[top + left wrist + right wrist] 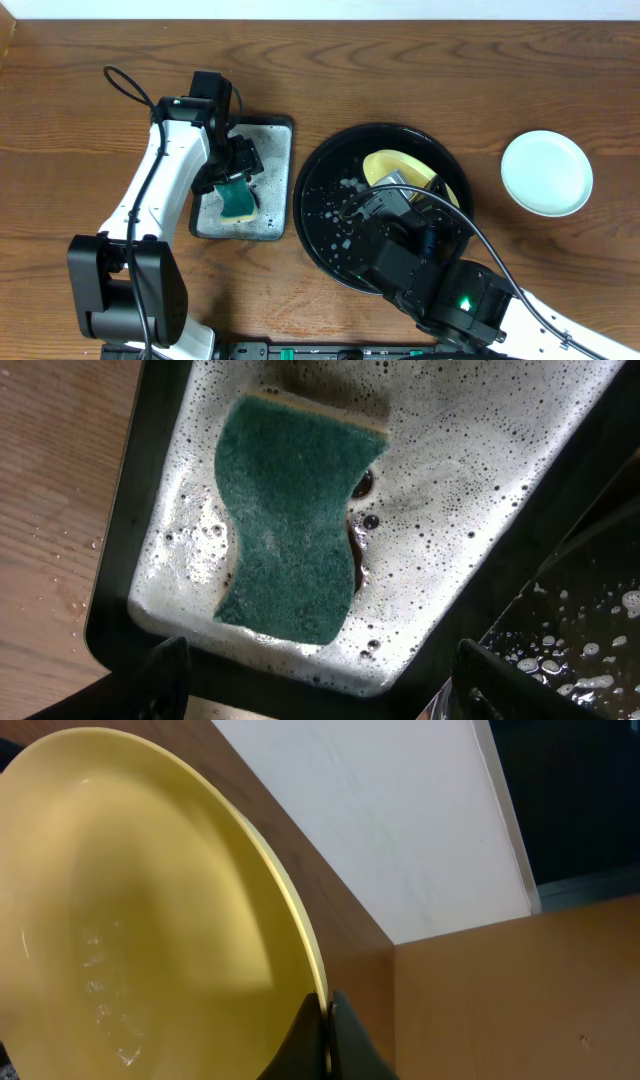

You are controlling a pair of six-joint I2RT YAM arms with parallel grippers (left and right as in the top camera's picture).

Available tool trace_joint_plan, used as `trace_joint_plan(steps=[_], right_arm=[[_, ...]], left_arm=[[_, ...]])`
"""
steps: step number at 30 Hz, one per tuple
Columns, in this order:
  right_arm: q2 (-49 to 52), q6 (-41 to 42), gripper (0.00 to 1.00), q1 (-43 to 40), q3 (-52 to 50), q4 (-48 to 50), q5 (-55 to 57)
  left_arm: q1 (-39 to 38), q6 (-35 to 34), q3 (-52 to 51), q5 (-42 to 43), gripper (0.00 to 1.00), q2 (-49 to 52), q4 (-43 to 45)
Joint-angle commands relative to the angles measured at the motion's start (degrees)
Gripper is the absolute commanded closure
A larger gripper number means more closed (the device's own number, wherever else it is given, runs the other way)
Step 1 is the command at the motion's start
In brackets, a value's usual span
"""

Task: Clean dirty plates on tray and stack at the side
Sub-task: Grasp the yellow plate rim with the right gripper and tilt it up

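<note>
Yellow plate point(150, 920) pinched by right end effector point(327, 1017); green sponge point(290, 520) lies in foam point(460, 470).

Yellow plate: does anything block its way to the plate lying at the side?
Nothing visible does. The yellow plate, pinched by the right claw, is over the black tray; only bare table separates it from the pale blue plate.

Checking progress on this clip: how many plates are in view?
2. The right gripper holds a pale yellow plate over the black tray; a light blue plate lies on the table at far right. Another may hide beneath it.
</note>
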Motion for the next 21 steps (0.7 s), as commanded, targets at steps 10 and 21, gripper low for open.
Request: trace_joint_plan(steps=[10,21], right_arm=[[-0.4,-0.3,0.99,0.6,0.1,0.1,2.5],[-0.4,5.4,0.99,-0.5,0.1,0.0,0.9]], left_arm=[[0.1,0.4,0.2,-0.1,0.17,-1.0,-0.1],[0.1,0.4,0.2,-0.1,0.17,-1.0,-0.1]])
